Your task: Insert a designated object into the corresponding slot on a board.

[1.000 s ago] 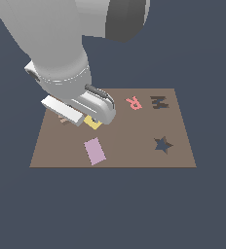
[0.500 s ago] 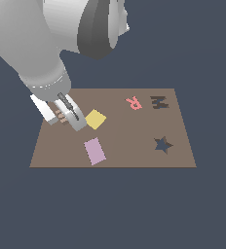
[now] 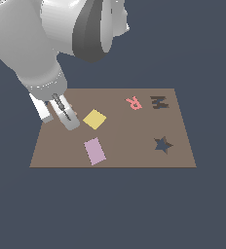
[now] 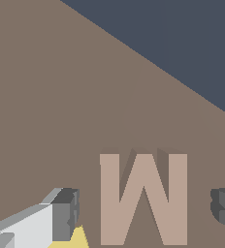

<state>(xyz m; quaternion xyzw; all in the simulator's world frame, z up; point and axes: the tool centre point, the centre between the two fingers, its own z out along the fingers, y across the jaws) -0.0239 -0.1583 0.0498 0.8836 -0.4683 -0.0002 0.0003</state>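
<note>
In the wrist view the tan M-shaped designated object (image 4: 143, 203) lies flat on the brown board (image 4: 61, 97). My gripper (image 4: 143, 209) is open and straddles it, with one grey fingertip (image 4: 65, 213) on each side and a small gap between each pad and the block. In the exterior view the gripper (image 3: 70, 121) hangs low over the board (image 3: 134, 155) near its left end, and the arm hides the block there. The dark M-shaped slot (image 3: 159, 102) is at the board's far right corner, well away from the gripper.
A yellow square (image 3: 94, 119) lies just to the right of the gripper in the exterior view, and its corner (image 4: 78, 240) shows by one finger. A pale purple rectangle (image 3: 94, 151), a pink R (image 3: 133, 102) and a dark star-shaped cutout (image 3: 162, 145) are also on the board.
The arm has swung toward the exterior view's left, off the yellow square, which is uncovered now. The gripper has come down over the board's left end.
</note>
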